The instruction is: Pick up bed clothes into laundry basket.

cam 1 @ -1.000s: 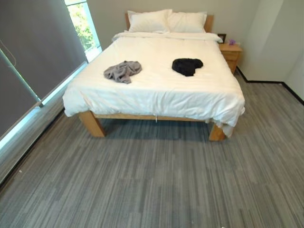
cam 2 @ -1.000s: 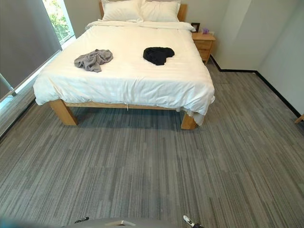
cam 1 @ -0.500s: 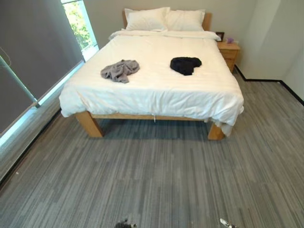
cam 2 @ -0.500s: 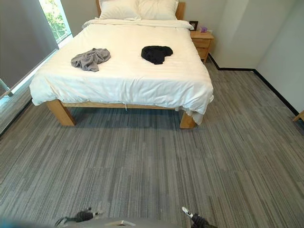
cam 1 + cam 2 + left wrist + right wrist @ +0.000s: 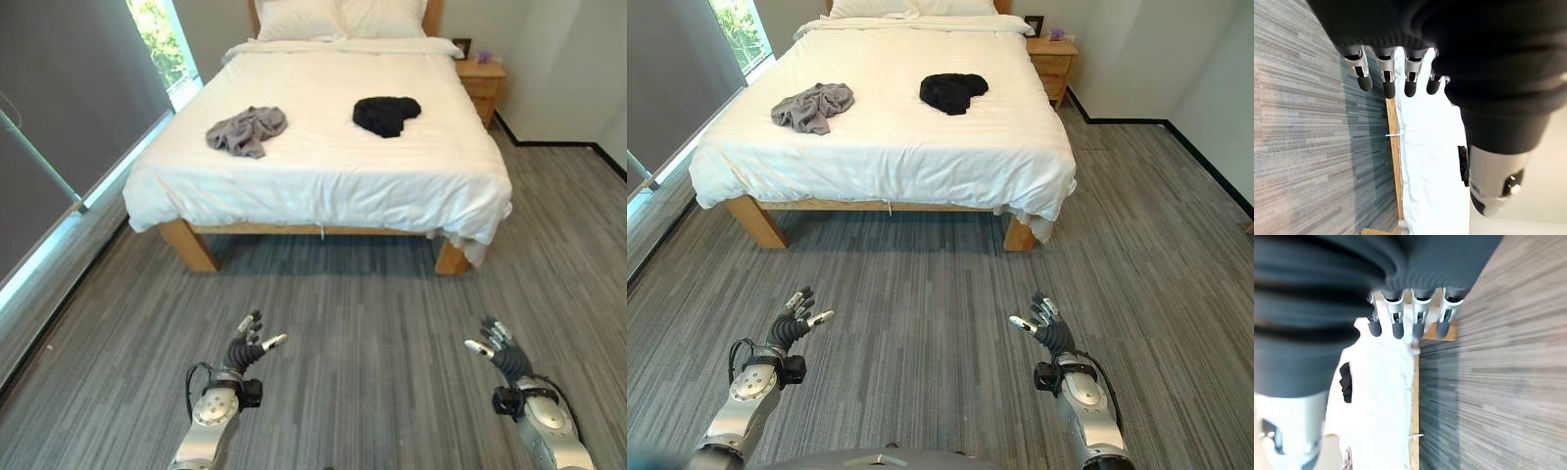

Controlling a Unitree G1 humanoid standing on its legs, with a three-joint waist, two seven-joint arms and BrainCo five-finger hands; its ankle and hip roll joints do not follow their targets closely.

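A crumpled grey garment (image 5: 246,129) lies on the left part of the white bed (image 5: 323,171), and a black garment (image 5: 385,114) lies to its right, nearer the pillows. Both hands hang over the grey floor well short of the bed. My left hand (image 5: 246,348) is at the lower left with its fingers (image 5: 1387,76) straight and nothing in them. My right hand (image 5: 502,353) is at the lower right, also open and holding nothing; its fingers (image 5: 1397,317) point toward the bed.
The bed stands on wooden legs (image 5: 186,245), with two pillows (image 5: 294,18) at its head. A wooden nightstand (image 5: 482,86) sits at the bed's far right. A window with a dark blind (image 5: 69,117) runs along the left wall.
Both arms have risen into the eye views with open hands. The camera has tipped down and come closer to the bed. The garments lie as before.
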